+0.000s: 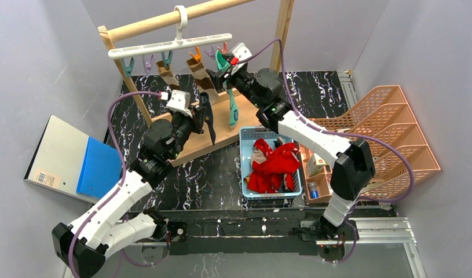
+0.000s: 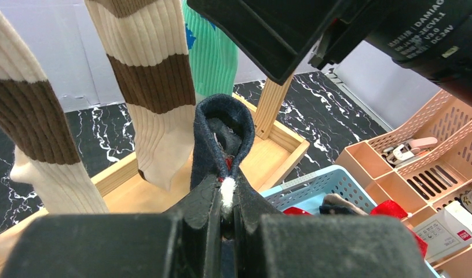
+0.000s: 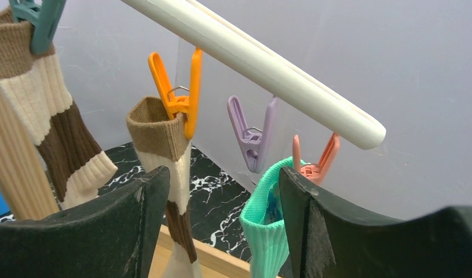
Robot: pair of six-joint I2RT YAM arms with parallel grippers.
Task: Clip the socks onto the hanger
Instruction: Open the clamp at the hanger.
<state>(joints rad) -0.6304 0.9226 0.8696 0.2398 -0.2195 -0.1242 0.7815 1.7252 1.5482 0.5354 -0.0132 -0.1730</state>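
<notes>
The white hanger [image 1: 169,46] hangs by its hook from the wooden rail; its bar also shows in the right wrist view [image 3: 251,58]. Two brown-and-beige socks [image 1: 167,74] hang clipped, one on the teal clip [image 3: 39,17] and one on the orange clip [image 3: 175,98]. The teal-green sock [image 3: 271,231] hangs at the pink clip [image 3: 314,162]. The purple clip [image 3: 251,139] is empty. My right gripper [image 3: 222,174] is open, its jaws either side of the teal-green sock's cuff. My left gripper [image 2: 224,197] is shut on a dark navy sock [image 2: 222,133], held up below the hanger.
The wooden rack [image 1: 222,130] stands at the back on a flat base. A light blue basket [image 1: 271,136] with red socks [image 1: 274,165] sits in front of it. An orange slotted organizer [image 1: 390,133] is at the right. A blue and grey binder [image 1: 100,168] lies at the left.
</notes>
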